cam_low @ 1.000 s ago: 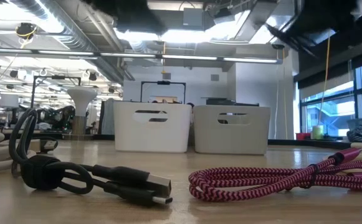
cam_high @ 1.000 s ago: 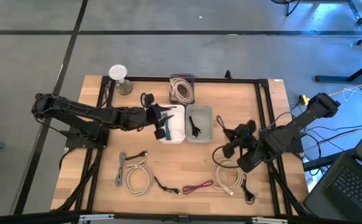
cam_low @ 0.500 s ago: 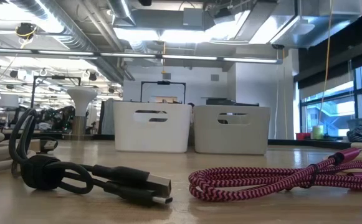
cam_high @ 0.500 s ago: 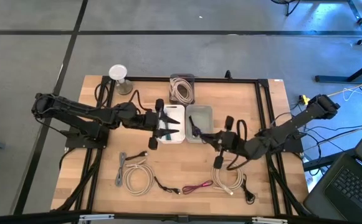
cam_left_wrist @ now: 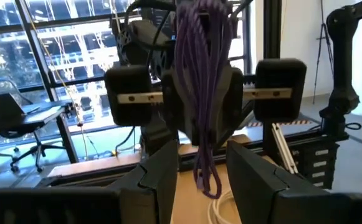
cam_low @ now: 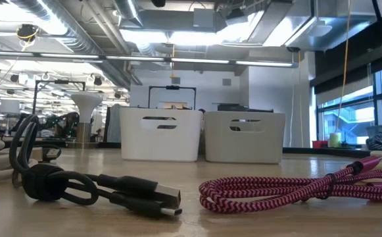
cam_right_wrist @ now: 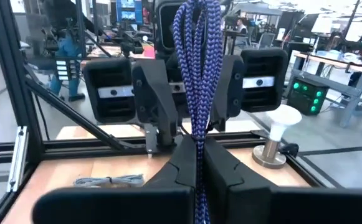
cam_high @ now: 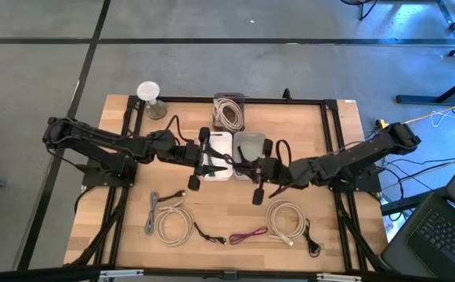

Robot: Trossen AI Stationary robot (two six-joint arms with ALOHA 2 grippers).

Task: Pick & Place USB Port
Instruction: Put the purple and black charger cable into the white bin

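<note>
A purple braided cable [cam_right_wrist: 197,74] hangs at centre frame, above the desk [cam_high: 235,210] and over the two white bins [cam_high: 215,153], passed between the arms. The right jaws [cam_right_wrist: 195,163] are pressed together on it. The left jaws [cam_left_wrist: 197,163] face them from the left with fingers [cam_left_wrist: 161,168] spread, the cable dangling between. In the lower half of the frame, coiled cables [cam_high: 172,225] lie on the desk, a red one [cam_low: 289,191] among them.

Bright overhead ceiling lights [cam_low: 177,36] — window glare, soft blurred backgrounds.
</note>
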